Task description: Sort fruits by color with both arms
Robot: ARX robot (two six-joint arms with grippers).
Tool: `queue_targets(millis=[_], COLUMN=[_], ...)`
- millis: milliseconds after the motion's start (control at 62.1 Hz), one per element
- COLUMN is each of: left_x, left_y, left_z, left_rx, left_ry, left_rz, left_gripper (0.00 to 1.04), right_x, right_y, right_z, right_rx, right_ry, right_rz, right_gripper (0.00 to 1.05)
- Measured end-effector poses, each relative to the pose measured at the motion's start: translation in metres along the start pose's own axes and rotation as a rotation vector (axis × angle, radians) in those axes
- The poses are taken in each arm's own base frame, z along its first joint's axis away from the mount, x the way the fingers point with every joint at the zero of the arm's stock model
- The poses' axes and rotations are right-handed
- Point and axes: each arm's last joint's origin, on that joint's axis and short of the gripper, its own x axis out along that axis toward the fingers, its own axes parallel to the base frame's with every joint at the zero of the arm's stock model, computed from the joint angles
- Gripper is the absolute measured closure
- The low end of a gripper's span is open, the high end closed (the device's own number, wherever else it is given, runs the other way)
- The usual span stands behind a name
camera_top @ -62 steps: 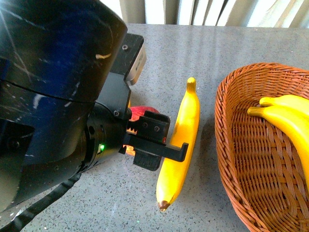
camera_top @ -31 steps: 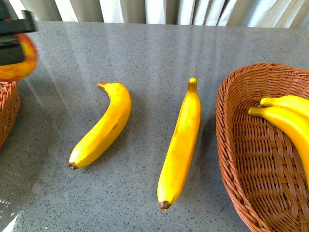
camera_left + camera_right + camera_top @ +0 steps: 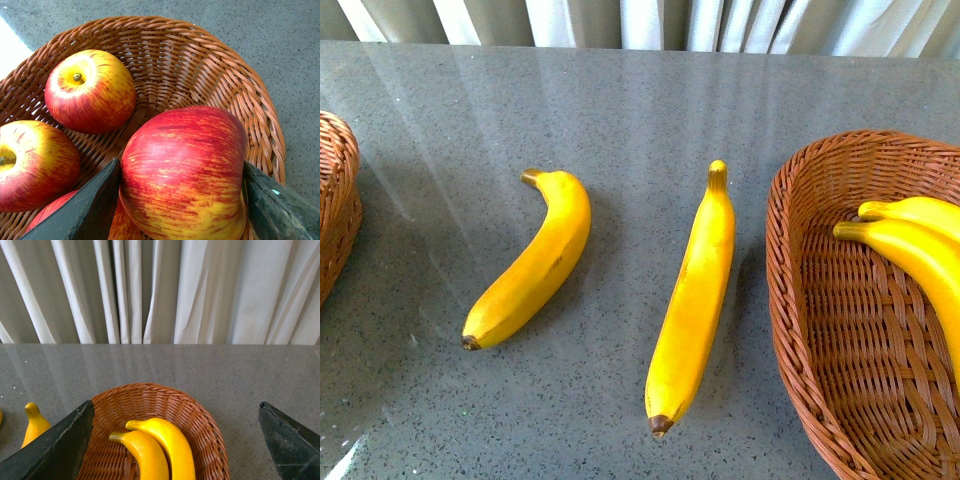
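Your left claw (image 3: 181, 172) gone from front view, now gripping apple (image 3: 185, 150) above apple basket (image 3: 240, 85): release likely next. Right claw (image 3: 176, 407) spread, empty, bananas (image 3: 167, 442) below.

Bare table (image 3: 620, 110) lies between the curved banana (image 3: 532, 262) and straight banana (image 3: 693, 300).

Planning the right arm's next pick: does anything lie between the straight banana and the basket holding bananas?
Nothing visible. In the front view only bare table separates the straight banana from the wicker basket, whose raised rim it must clear. The two bananas inside lie at the far right, leaving floor free.
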Motion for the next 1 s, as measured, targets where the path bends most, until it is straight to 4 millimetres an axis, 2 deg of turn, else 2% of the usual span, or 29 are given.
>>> queue_targets(millis=[145, 274, 435, 548, 628, 677, 805, 999], left_x=[-0.002, -0.015, -0.046, -0.067, -0.075, -0.085, -0.097, -0.104], left_y=[0.000, 0.000, 0.002, 0.015, 0.026, 0.035, 0.045, 0.054], left_z=[-0.001, 0.003, 0.019, 0.027, 0.019, 0.004, -0.010, -0.025], left_rx=[0.003, -0.009, -0.048, -0.031, 0.050, 0.152, 0.226, 0.258], left_ry=[-0.005, -0.035, -0.136, -0.218, -0.373, -0.509, -0.596, -0.597], left_rz=[-0.002, -0.043, -0.154, -0.185, -0.370, -0.467, -0.469, -0.464], left_gripper=[0.08, 0.09, 0.09, 0.10, 0.22, 0.34, 0.57, 0.91], right_x=[0.000, 0.000, 0.000, 0.000, 0.000, 0.000, 0.000, 0.000], right_y=[0.000, 0.000, 0.000, 0.000, 0.000, 0.000, 0.000, 0.000], right_z=[0.000, 0.000, 0.000, 0.000, 0.000, 0.000, 0.000, 0.000], right_rx=[0.000, 0.000, 0.000, 0.000, 0.000, 0.000, 0.000, 0.000], right_ry=[0.000, 0.000, 0.000, 0.000, 0.000, 0.000, 0.000, 0.000], right_rz=[0.000, 0.000, 0.000, 0.000, -0.001, 0.000, 0.001, 0.002], right_gripper=[0.09, 0.09, 0.09, 0.09, 0.09, 0.09, 0.09, 0.09])
